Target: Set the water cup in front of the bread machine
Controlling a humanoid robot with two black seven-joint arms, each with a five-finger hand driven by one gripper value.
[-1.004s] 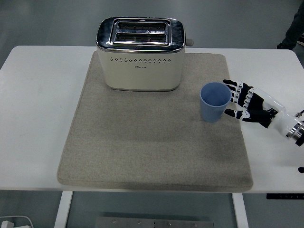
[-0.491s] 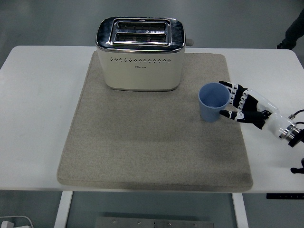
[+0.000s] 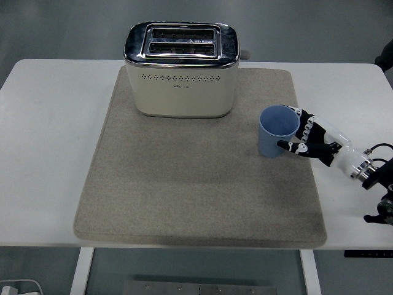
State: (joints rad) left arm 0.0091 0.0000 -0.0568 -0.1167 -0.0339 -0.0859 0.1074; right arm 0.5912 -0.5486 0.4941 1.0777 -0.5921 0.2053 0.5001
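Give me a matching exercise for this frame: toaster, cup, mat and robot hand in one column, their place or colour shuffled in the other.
Things:
1. toaster
2. cup
3. mat
4. right hand

Descriptions:
A. blue, on the mat's right side
B. grey, flat on the white table
C. cream and chrome, at the mat's far edge
D. black and white, fingers open around the cup

Pairs: 1-C, 2-A, 3-B, 4-D

Cup (image 3: 277,131) right of toaster (image 3: 182,69)

Illumination is even and diffuse from overhead, rendering the white table (image 3: 49,153) bright without clipping. Shadows are soft and faint; specular glare appears only on the chrome top of the toaster (image 3: 182,69). Focus is sharp across the frame, with no visible motion blur or pronounced edge distortion.
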